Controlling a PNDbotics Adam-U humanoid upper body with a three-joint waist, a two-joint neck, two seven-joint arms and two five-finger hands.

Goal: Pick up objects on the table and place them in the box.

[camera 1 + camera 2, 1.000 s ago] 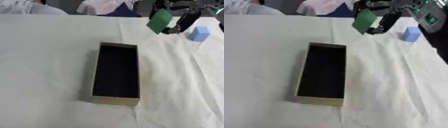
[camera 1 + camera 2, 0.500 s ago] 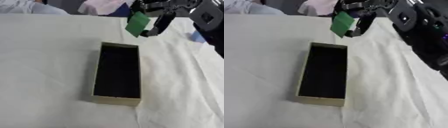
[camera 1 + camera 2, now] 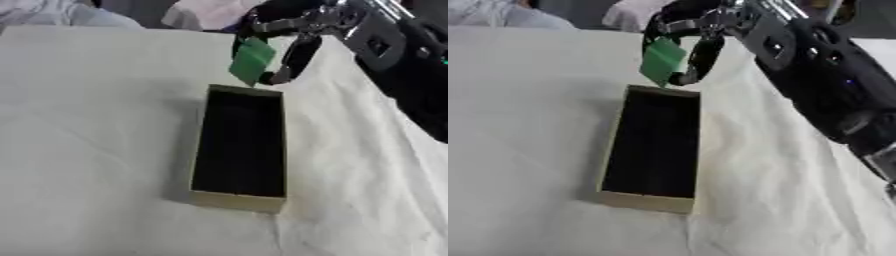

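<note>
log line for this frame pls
right hand: shut on green block | position: above far end of open tan cardboard box | left hand: not in view

The box (image 3: pixel 238 195) lies open-topped in the middle of the counter (image 3: pixel 96 130), its dark interior unobstructed along its whole length. The air above its far end is taken up by the right robot hand (image 3: pixel 284 47), whose fingers are curled round a green block (image 3: pixel 252 61) held just over the far rim. The cloth to the left of the box and in front of it is bare. The right side is crowded by the black arm (image 3: pixel 824 85).
</note>
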